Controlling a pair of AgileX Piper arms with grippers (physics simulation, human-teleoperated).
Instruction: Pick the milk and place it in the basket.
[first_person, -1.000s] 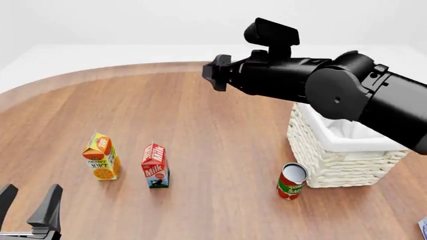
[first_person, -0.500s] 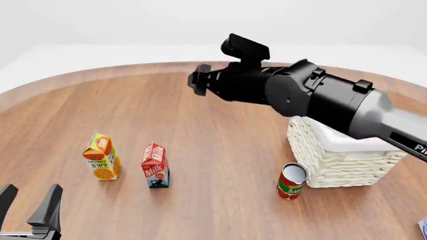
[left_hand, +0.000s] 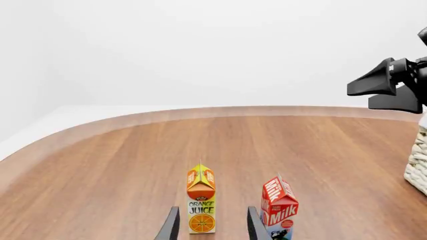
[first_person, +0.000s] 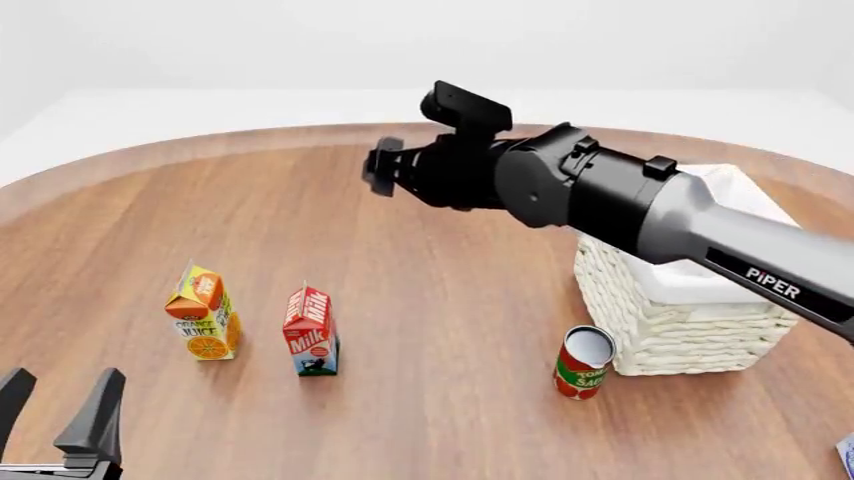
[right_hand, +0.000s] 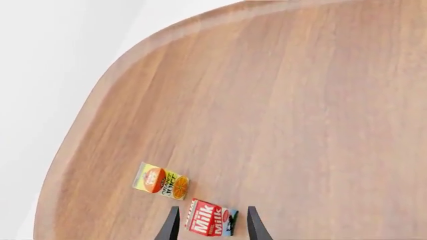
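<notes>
Surface: round-edged wood-grain tabletop (first_person: 400, 280), lighter rim band along the far curved edge. Beyond it, plain white floor and white walls, featureless.

Count on the tabletop:
- 2 cartons: the milk (first_person: 310, 332) and an orange juice carton (first_person: 203, 312)
- 1 red tomato sauce can (first_person: 583, 363)
- 1 basket (first_person: 683, 300)
- 1 small blue-white item (first_person: 846, 455) cut off at the near right corner of the front view, can't identify it

Milk: upright, toward the near left part of the tabletop, just right of the juice carton, a gap between them, not touching. Nothing is holding it. The can stands near the basket's near left corner, upright; can't tell whether it touches the wicker. Basket is toward the right edge, white cloth lining folded over the rim, well apart from the milk.

Arms: 2.
- left gripper (first_person: 59, 412): low at the near left edge, fingers spread, nothing between them. In the left wrist view the juice carton (left_hand: 201, 206) sits in line with the finger gap and the milk (left_hand: 279, 208) just outside it, both farther out than the fingertips.
- right gripper (right_hand: 209, 227): up high above the middle-to-far tabletop, arm spanning over the basket. Fingers parted, empty. Right wrist view looks down on the milk (right_hand: 210, 223) framed between the fingertips, far below.
</notes>
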